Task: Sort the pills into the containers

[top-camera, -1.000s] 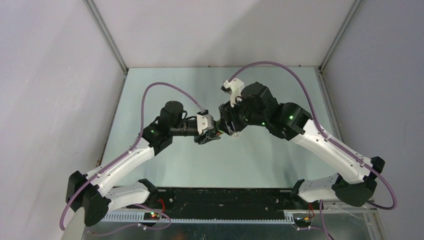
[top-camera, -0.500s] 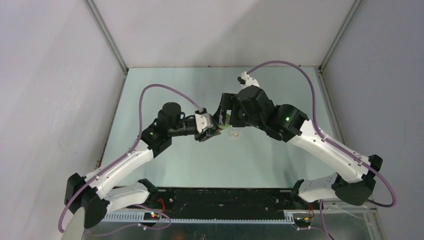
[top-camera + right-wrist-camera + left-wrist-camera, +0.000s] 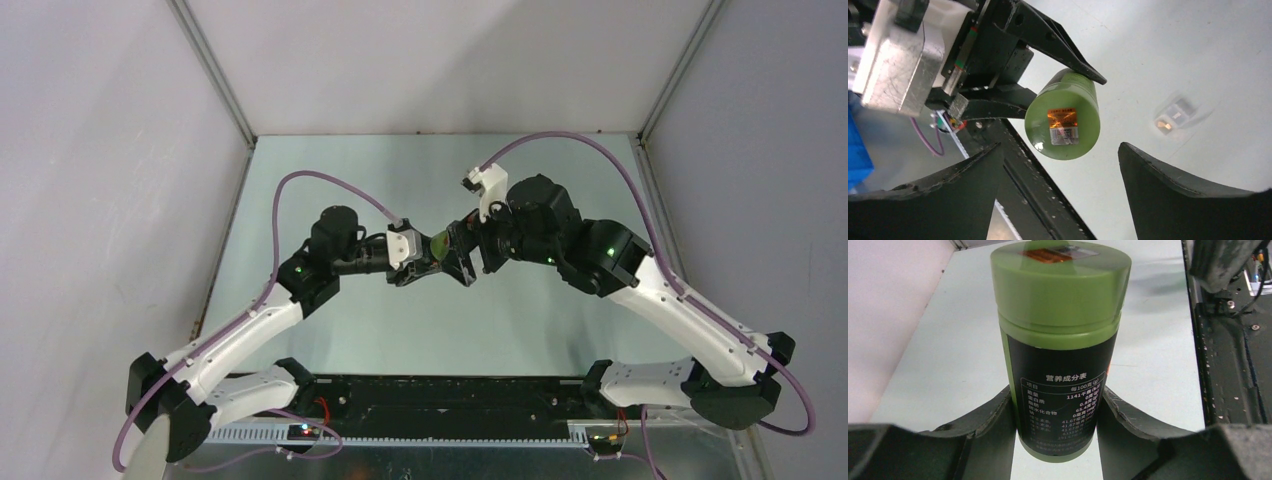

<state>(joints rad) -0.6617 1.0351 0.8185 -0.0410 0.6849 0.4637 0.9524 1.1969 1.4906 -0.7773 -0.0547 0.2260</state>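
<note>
Containers (image 3: 1175,114) — clear twin box, blurred, orange-flecked.

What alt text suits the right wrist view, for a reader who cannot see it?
The left gripper holds a green bottle over the table, capped end toward the camera. The right gripper, open, frames the bottom corners; a blurred clear box lies on the table at right.

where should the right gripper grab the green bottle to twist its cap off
Take the cap, coming end-on along the axis of the green bottle and pinching opposite sides of its round rim. The left gripper clamps the labelled body, so only the cap end is free, and it faces the open right gripper.
</note>
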